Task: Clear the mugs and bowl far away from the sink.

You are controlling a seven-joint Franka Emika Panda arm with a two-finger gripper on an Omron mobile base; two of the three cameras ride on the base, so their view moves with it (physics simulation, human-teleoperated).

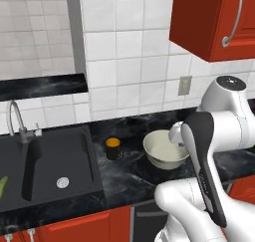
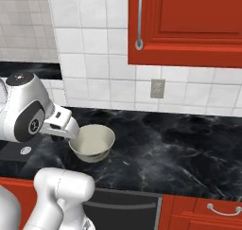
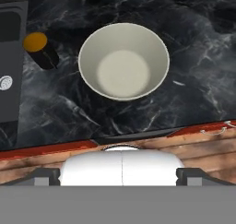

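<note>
Cream bowl (image 3: 123, 61) sits mid-counter (image 2: 170, 144), roughly centred between back wall and front edge, straight ahead of the gripper (image 3: 121, 172) along the hand's line of sight. Round, so no long axis to line up on; any rim approach works. Looks empty.

Black mug (image 1: 113, 149) with orange inside stands just beside the bowl on its sink (image 1: 50, 166) side, apart from it, close to the sink's right rim. Upright. Only one mug made out.

Gripper held above and back from the bowl, toward the counter's front edge, touching nothing. Fingers (image 3: 44, 176) spread wide, nothing between them.

Judgement: bowl is the nearer target, dead ahead and below; mug lies off to the sink side of that line. Free counter runs away from the sink past the bowl, so both should go that way. Rim grasp on the bowl's near wall looks like the natural first move; risk is the glossy wall slipping in a wide pinch.
</note>
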